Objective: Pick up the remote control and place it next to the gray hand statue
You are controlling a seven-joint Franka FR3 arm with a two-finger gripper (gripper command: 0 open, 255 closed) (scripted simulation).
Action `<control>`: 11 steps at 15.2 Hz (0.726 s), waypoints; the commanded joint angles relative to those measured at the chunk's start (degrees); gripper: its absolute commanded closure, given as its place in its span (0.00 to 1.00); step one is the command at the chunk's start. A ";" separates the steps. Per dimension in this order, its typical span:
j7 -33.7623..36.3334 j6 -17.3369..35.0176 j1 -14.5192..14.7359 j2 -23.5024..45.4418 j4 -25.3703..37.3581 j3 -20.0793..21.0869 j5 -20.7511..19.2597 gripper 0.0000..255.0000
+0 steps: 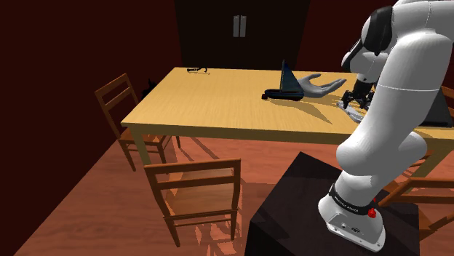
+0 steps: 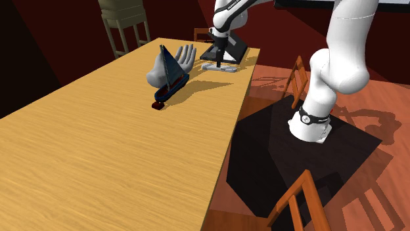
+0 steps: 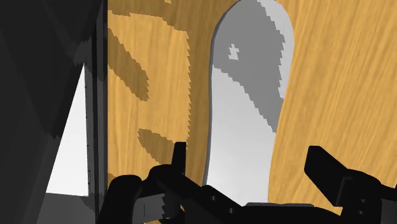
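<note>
The remote control is a long, rounded pale grey slab lying flat on the wooden table. My gripper is open just above it, one black finger on each side of the remote's near end, and neither finger clasps it. In the shoulder view the gripper hangs over the remote, just right of the grey hand statue. In the second exterior view the gripper stands over the remote, with the hand statue to its left.
A dark model sailboat stands against the hand statue. A dark laptop-like object lies just beyond the remote, close to the gripper. A small dark item lies at the table's far corner. Wooden chairs surround the table.
</note>
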 commanded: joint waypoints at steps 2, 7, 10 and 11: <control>2.33 -4.31 1.09 -3.46 1.94 -0.93 -3.36 0.00; 2.97 -5.68 1.28 -4.43 2.65 -1.03 -4.27 0.00; 2.97 -5.68 1.28 -4.43 2.65 -1.03 -4.27 0.00; 2.97 -5.68 1.28 -4.43 2.65 -1.03 -4.27 0.00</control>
